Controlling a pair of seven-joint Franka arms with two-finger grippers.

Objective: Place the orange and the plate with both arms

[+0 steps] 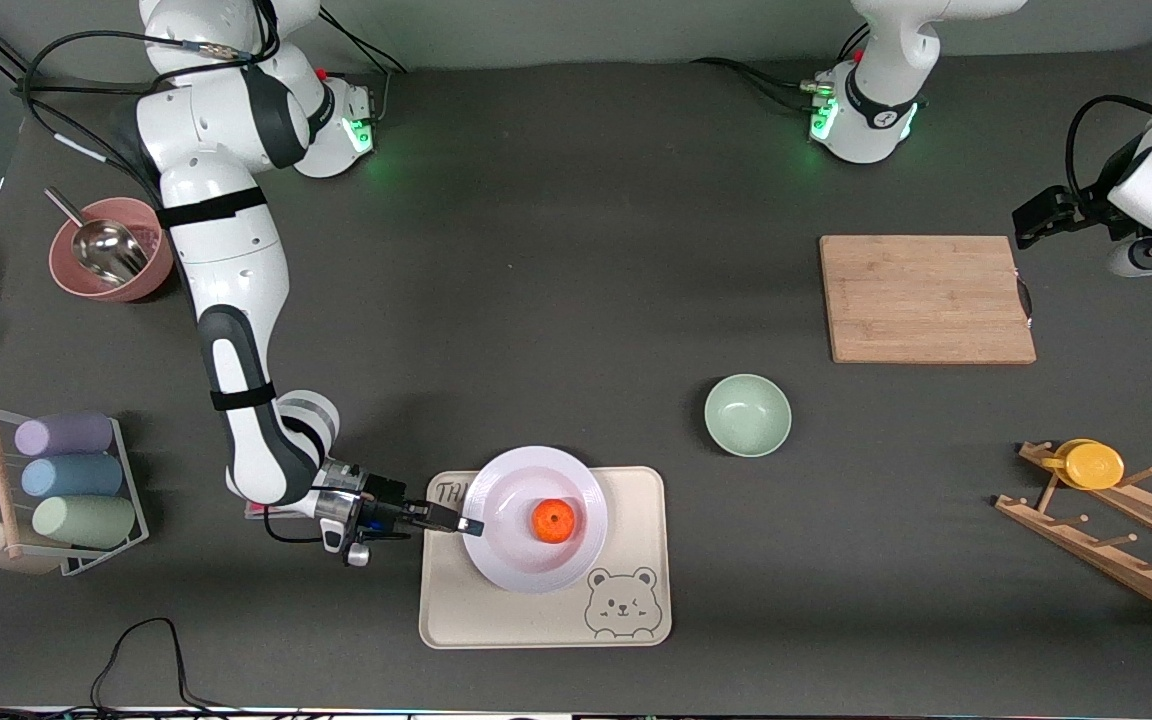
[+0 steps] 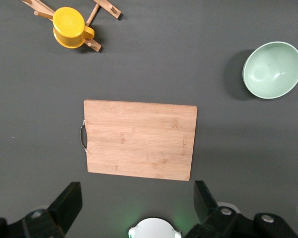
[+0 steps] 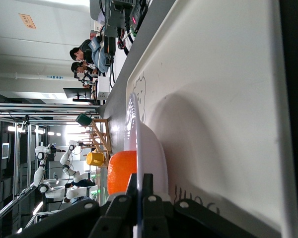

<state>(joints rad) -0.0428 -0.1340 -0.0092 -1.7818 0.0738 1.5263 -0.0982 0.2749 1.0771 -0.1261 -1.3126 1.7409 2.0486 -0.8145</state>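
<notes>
The right gripper is pinching the plate rim, apparently resting on the bear-print tray, orange inside; release level. The left gripper is waiting wide open above the cutting board.

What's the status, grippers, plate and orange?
Right gripper shut on the plate rim, over the bear tray. Orange in plate. Left gripper open, waiting above cutting board. Nothing obstructing.
</notes>
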